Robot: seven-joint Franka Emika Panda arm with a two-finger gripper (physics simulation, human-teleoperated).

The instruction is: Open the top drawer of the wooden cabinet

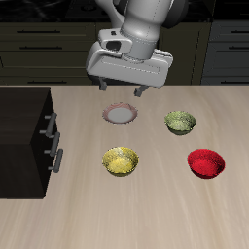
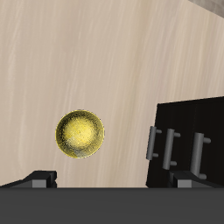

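- The gripper (image 1: 124,89) hangs above the table near its back, fingers parted and holding nothing.
- The wooden cabinet (image 1: 21,141) stands well apart from it at the table's side edge, handles facing the bowls.
- The top drawer (image 1: 46,124), uppermost of the stack, appears closed; its grey bar handle (image 2: 156,143) is the place to grip.
- Judged stiff and rigid; the thin metal bar may be slippery.
- Bare table lies between; the yellow bowl (image 1: 121,161) sits nearest the drawer's pull path.
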